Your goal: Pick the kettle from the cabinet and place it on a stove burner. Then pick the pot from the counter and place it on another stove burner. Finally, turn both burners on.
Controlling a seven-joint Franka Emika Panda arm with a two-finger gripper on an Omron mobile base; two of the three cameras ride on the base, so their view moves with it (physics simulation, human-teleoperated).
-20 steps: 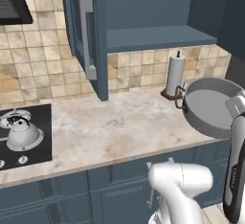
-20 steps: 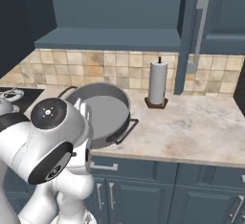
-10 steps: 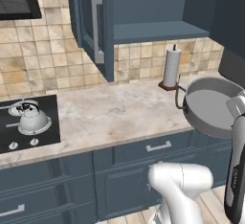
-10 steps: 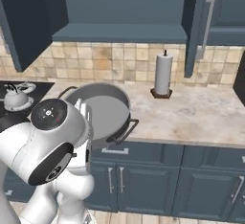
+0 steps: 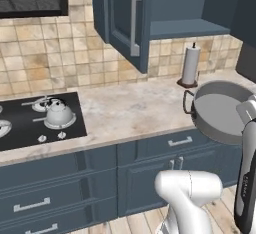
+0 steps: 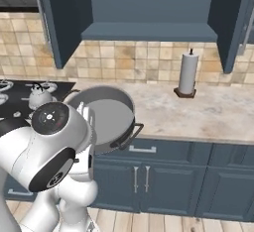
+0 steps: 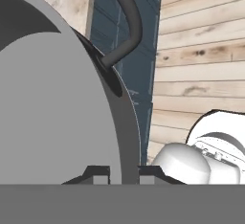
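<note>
Pot [image 5: 220, 113]: matt grey metal, smooth, with dark loop handles.
Kettle [image 5: 58, 114]: polished silver metal, thin black handle.
Cooktop [image 5: 30, 123]: glossy black glass, silver metal burner rings.
Worktop [image 5: 130, 113]: beige-pink marbled stone, smooth.
Cabinet [image 6: 149, 8]: matt slate-blue painted panels, light-grey metal bar handle.
Wall tiles [image 6: 129, 60]: mottled tan stone, slight sheen.
Paper roll [image 6: 188, 73]: white paper on a dark stand.
Floor [image 7: 201, 50]: pale wood planks, visible grain.

Bare counter [image 5: 130, 115] lies open between the kettle [image 5: 59, 114] and paper towel roll [image 5: 190, 65].
</note>
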